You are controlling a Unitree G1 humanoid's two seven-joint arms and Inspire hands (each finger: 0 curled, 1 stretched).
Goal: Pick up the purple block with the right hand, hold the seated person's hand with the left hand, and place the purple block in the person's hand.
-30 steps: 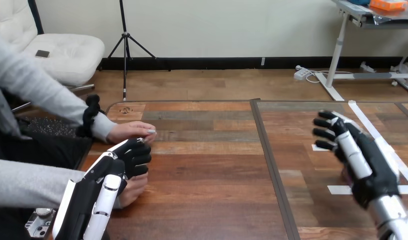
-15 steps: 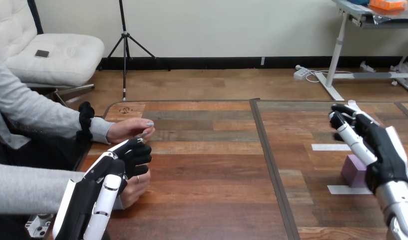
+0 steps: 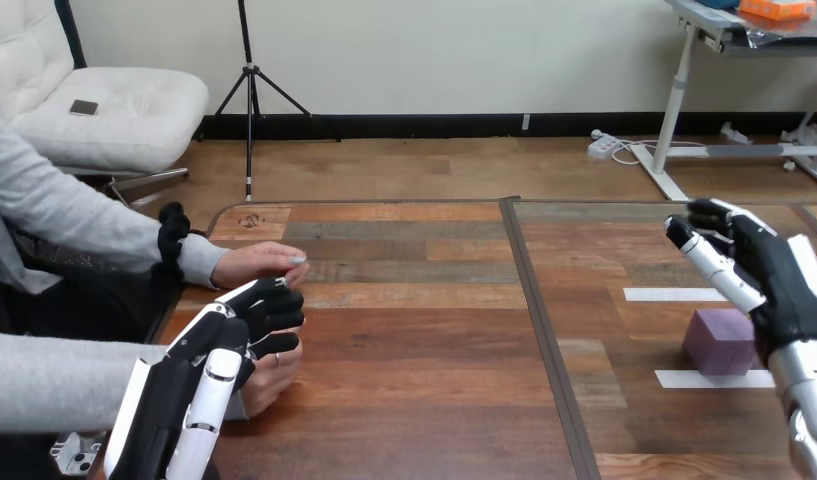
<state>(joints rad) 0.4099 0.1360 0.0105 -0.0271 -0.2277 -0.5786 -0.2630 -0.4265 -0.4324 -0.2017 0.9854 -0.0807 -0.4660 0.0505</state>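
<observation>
While hovering slack-fingered at three o'clock, just beyond the purple block [image 3: 719, 340] at four o'clock, lower right hand [image 3: 779, 280], then pinch opposite faces squarely. At eight o'clock, left hand [image 3: 249, 320] over the person's nearer hand [image 3: 274, 377]: grasp impossible to tell.

No text, number or sign can be read; a small dark mark [image 3: 249, 221] on the counter [image 3: 414, 330], beyond the left robot hand [image 3: 246, 318], is too small to tell.

Block [image 3: 719, 340] on table [image 3: 434, 330], right (just beside right hand [image 3: 774, 275]); person's hands [image 3: 259, 262] left.
</observation>
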